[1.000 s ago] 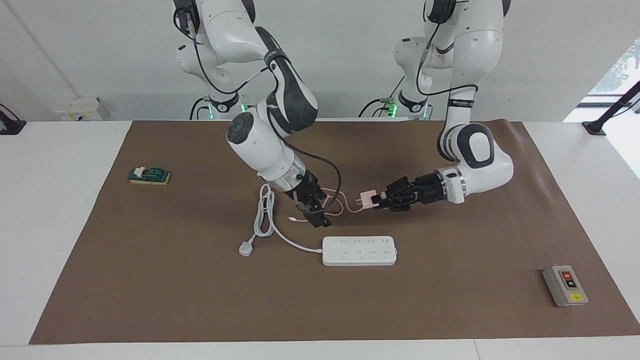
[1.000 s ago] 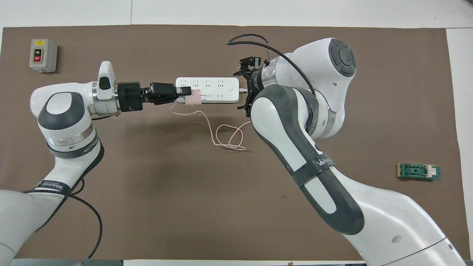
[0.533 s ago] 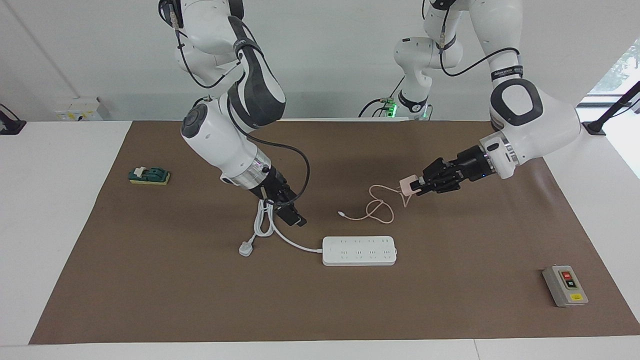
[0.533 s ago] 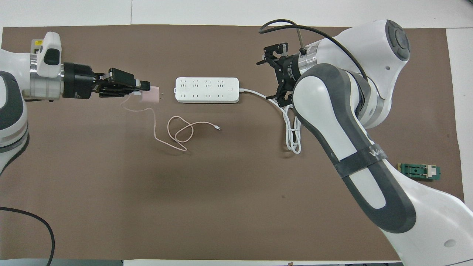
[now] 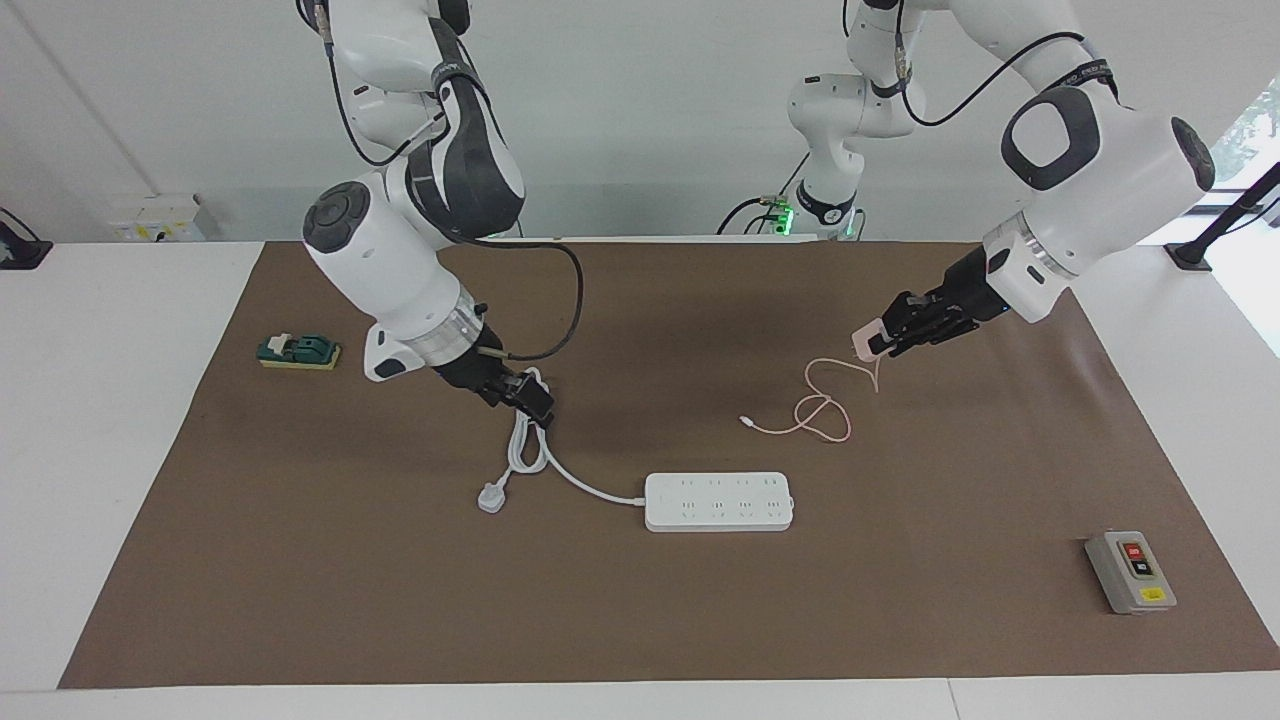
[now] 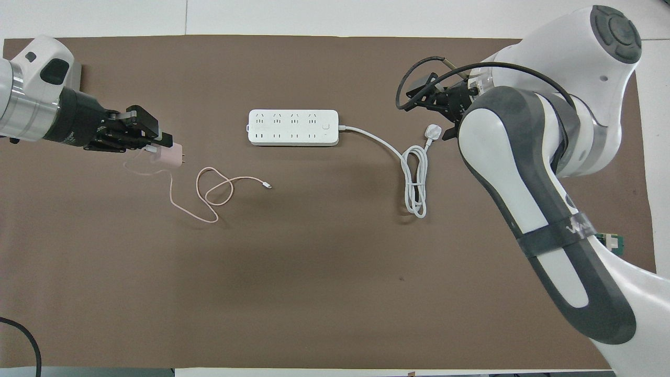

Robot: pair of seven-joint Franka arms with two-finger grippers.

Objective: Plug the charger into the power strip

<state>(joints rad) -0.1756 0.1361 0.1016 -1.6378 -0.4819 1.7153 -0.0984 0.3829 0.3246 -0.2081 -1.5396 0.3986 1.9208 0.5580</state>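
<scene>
The left gripper (image 5: 872,343) is clamped on the charger (image 5: 866,341), holding the small pink cube in the air over the brown mat (image 5: 400,600) toward the left arm's end of the table, its prongs pointing toward the middle. The charger's thin pink cable (image 6: 209,191) hangs down and lies looped on the mat. The power strip (image 5: 719,501) lies flat near the middle of the mat, farther from the robots than the loops, with nothing plugged in. The right gripper (image 5: 535,398), jaws spread and empty, hangs over the strip's coiled white cord (image 6: 416,180), near the white plug (image 5: 491,497).
</scene>
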